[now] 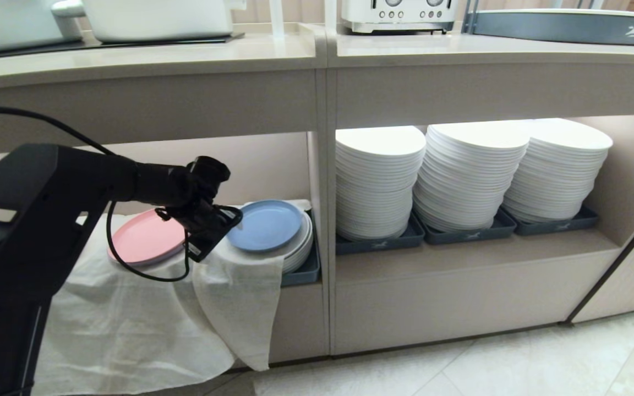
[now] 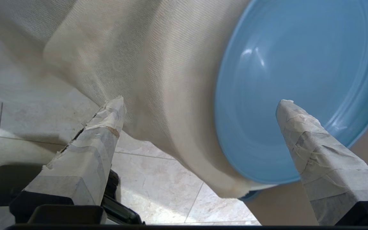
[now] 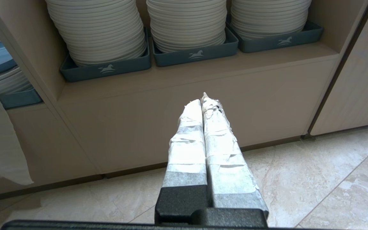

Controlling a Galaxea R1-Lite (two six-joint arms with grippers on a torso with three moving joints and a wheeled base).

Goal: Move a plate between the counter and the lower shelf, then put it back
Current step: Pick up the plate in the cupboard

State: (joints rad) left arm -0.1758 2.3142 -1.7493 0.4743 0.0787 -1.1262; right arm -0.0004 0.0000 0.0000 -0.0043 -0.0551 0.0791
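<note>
The plate (image 1: 264, 224), light blue and glossy, lies on top of a low stack of white plates (image 1: 299, 247) in a grey tray (image 1: 305, 272) inside the lower shelf (image 1: 273, 165), just beside a pink plate (image 1: 146, 236) that rests on the draped white cloth (image 1: 130, 324); the left gripper (image 1: 215, 234) sits at the plate's near edge with its taped fingers (image 2: 88, 153) spread wide, one over the blue surface and one out over the cloth, gripping nothing; judging from this, the plate has either just been set down on the shelf or is about to be picked up, so the trip back to the counter (image 1: 240, 55) appears to remain, though which leg this is cannot be told; the right gripper (image 3: 204, 105) hangs low over the floor tiles (image 3: 315, 179) before the neighbouring compartment, its fingers pressed together and empty; that compartment holds three tall white plate stacks (image 1: 468, 170) in grey trays; no writing can be read, only a small white horse emblem (image 3: 106, 68) on each tray front, and another on the grey tray (image 1: 570, 26) up on the counter, beside a white toaster (image 1: 399, 14).
</note>
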